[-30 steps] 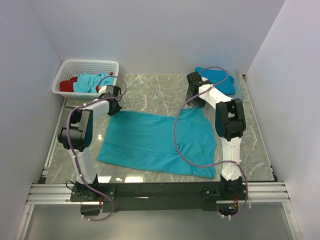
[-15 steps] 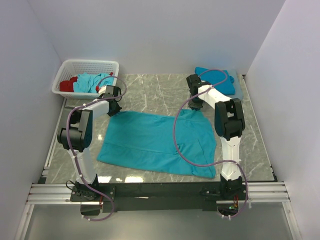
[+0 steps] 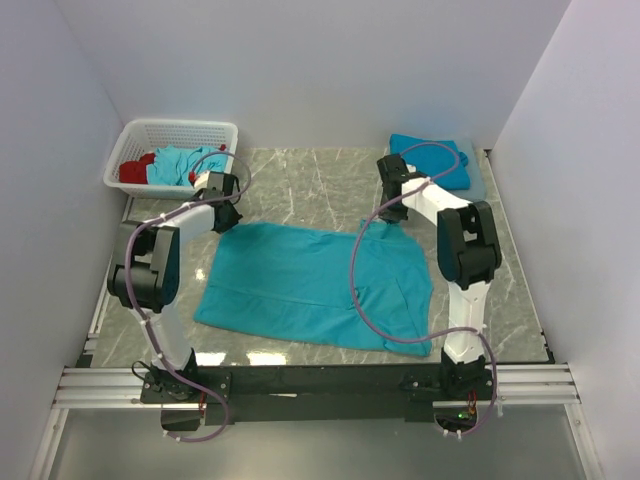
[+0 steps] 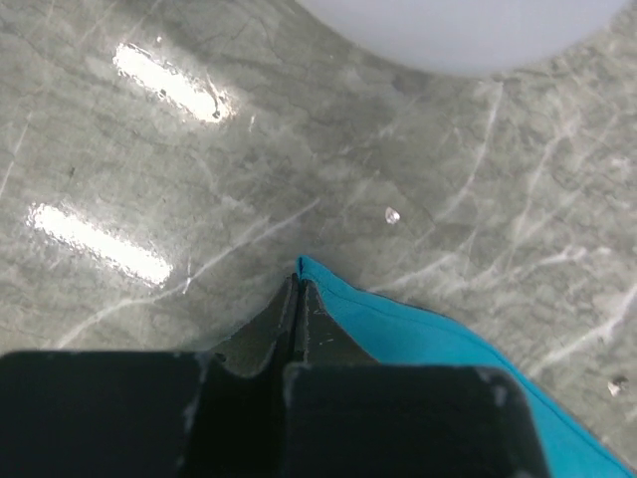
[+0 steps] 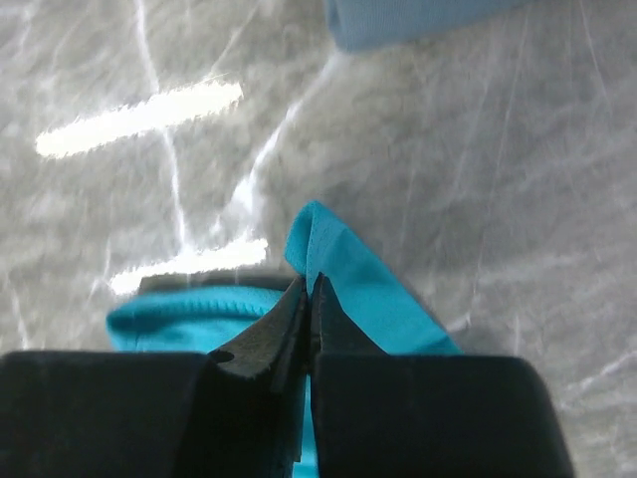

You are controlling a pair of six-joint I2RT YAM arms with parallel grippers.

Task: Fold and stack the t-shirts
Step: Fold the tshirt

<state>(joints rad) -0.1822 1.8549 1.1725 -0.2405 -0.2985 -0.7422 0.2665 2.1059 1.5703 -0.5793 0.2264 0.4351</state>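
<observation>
A teal t-shirt (image 3: 310, 285) lies spread flat across the middle of the marble table. My left gripper (image 3: 228, 218) is at its far left corner, jaws shut. In the left wrist view the corner's tip (image 4: 301, 265) pokes out just past the closed left gripper (image 4: 297, 287). My right gripper (image 3: 390, 215) is at the far right corner. The right wrist view shows this gripper (image 5: 311, 286) shut on a raised pinch of the teal cloth (image 5: 378, 294). A second t-shirt (image 3: 435, 160) lies folded at the back right.
A white lattice basket (image 3: 180, 130) stands at the back left, holding red and teal clothes. It is close behind the left gripper. The folded shirt's edge (image 5: 398, 20) shows at the top of the right wrist view. Side walls close in the table.
My right gripper has gone from open to shut on the shirt's far right corner, and its arm has shifted slightly right. The left gripper stays shut at the left corner.
</observation>
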